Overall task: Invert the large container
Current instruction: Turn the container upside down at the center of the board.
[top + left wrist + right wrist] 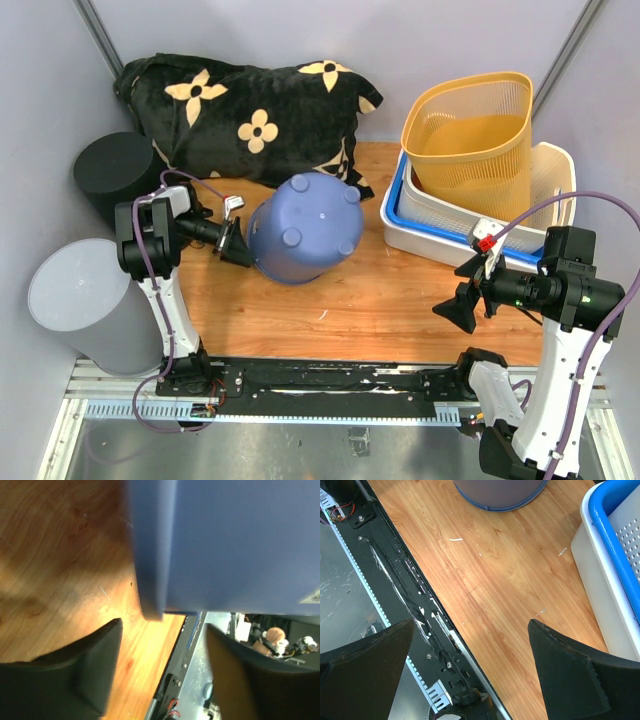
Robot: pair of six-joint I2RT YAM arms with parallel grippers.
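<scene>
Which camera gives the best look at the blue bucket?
The top external view: the whole blue bucket shows, base up with its round feet. The left wrist view gives only a close-up of its wall and rim; the right wrist view catches just a sliver of rim at its top edge.

The top camera looks down on the whole table [400, 320] from behind. The 2 wrist cameras sit one low, one high, sharing the blue container [303, 228] beyond their fingers [75, 675].

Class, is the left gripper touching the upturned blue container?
Apart. The left wrist view shows a visible gap between each open finger of the left gripper and the rim of the blue container; nothing sits between the fingers.
</scene>
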